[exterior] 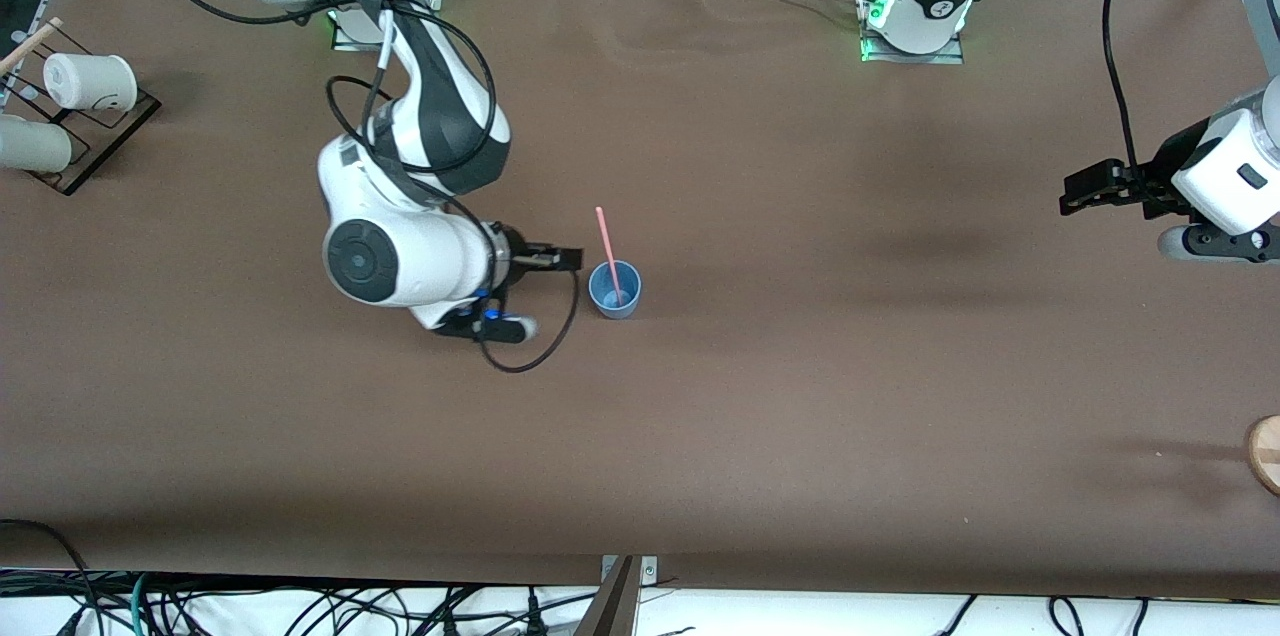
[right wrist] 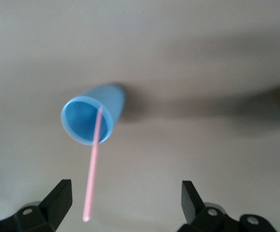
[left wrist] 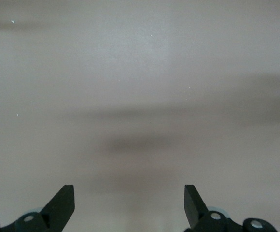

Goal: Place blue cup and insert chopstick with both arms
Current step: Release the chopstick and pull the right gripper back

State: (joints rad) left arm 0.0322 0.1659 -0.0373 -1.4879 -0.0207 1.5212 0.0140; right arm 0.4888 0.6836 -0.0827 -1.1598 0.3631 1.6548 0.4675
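Note:
The blue cup [exterior: 615, 289] stands upright on the brown table [exterior: 800, 396], about midway along it. The pale-pink chopstick [exterior: 605, 246] rests inside the cup and leans toward the robots' bases. My right gripper [exterior: 575, 259] hangs open just beside the cup, on the right arm's side. In the right wrist view the blue cup [right wrist: 92, 118] holds the chopstick [right wrist: 92, 174], whose free end lies between the open gripper [right wrist: 125, 191] fingers without touching them. My left gripper [exterior: 1072, 194] waits open over the left arm's end of the table. The left gripper [left wrist: 129, 193] has only bare table under it.
A dark rack [exterior: 105, 131] with white cups [exterior: 90, 81] stands at the right arm's end of the table. A tan wooden cup [exterior: 1266, 451] shows at the picture's edge at the left arm's end, nearer to the front camera. Cables [exterior: 300, 606] hang along the near table edge.

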